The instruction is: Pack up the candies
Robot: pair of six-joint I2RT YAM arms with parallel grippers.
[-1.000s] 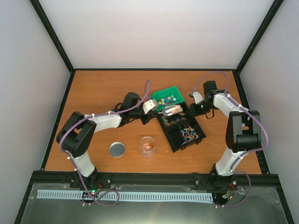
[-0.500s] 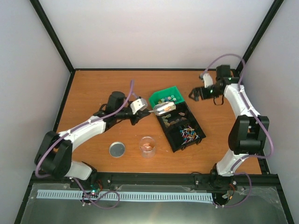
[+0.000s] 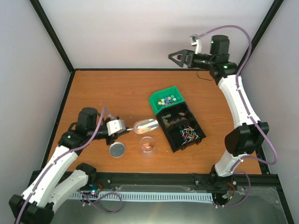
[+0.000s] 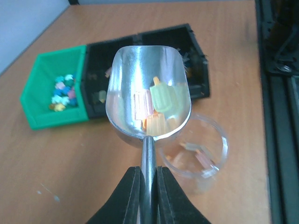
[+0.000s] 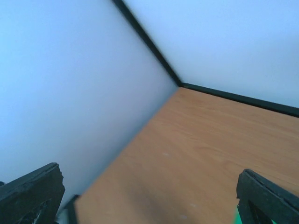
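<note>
Left end effector (image 4: 148, 176): closed narrow on the handle of a metal scoop (image 4: 148, 93), whose bowl is held roughly level just beyond the clear cup (image 4: 196, 154) and higher than its rim. Candies (image 4: 158, 105): a few pale green, pink and orange pieces lie in the scoop bowl. More, in mixed bright colours, sit in the green bin (image 3: 155, 101) farther beyond the cup, and some pinkish pieces lie at the cup's bottom. Black tray (image 3: 169, 138): divided, right of and beyond the cup, touching the green bin, holding brown lumps and thin coloured sticks. Round metal lid (image 3: 117, 149): flat on the worktop (image 3: 93, 93), left of the cup, apart from it. Right end effector (image 3: 175, 59): spread wide, holding nothing, raised well beyond the cup near the back wall.
</note>
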